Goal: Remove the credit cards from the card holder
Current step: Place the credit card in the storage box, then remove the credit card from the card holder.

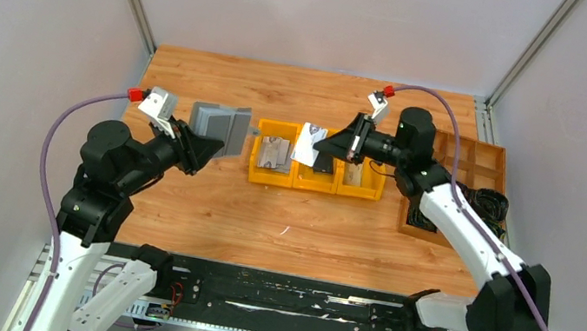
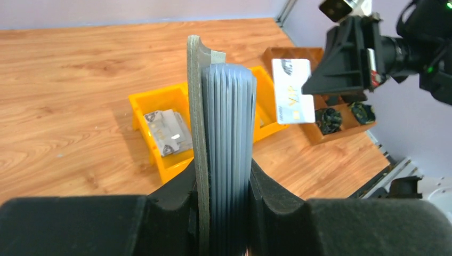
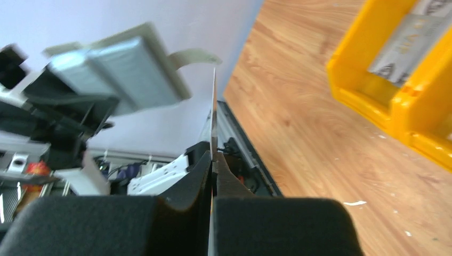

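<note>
Top external view, left first: the left gripper (image 1: 204, 142) is clamped on the holder (image 1: 221, 126), which it carries upright and clear of the table (image 1: 264, 223), its grey pleated pockets facing the tray (image 1: 313, 188). The left wrist view shows both pads squeezing the pleats near their base, so the mouths stay free. I judge the holder soft and springy, so a hard squeeze higher up would pinch the remaining cards shut. In the tray's left compartment lie loose cards (image 1: 276, 152). Over the tray the right gripper (image 1: 324, 145) is closed on one card (image 1: 307, 144), held out of the holder by one long side, with most of its face exposed. Cards like this look light, stiff and slick; a grip on the long side seems right, though they could slide or twist between smooth pads. Bare air separates the two grippers, which gives room to pull straight out. The tray's walls sit well below, and a wooden box (image 1: 475, 162) crowds the right arm's far side — less room there.
</note>
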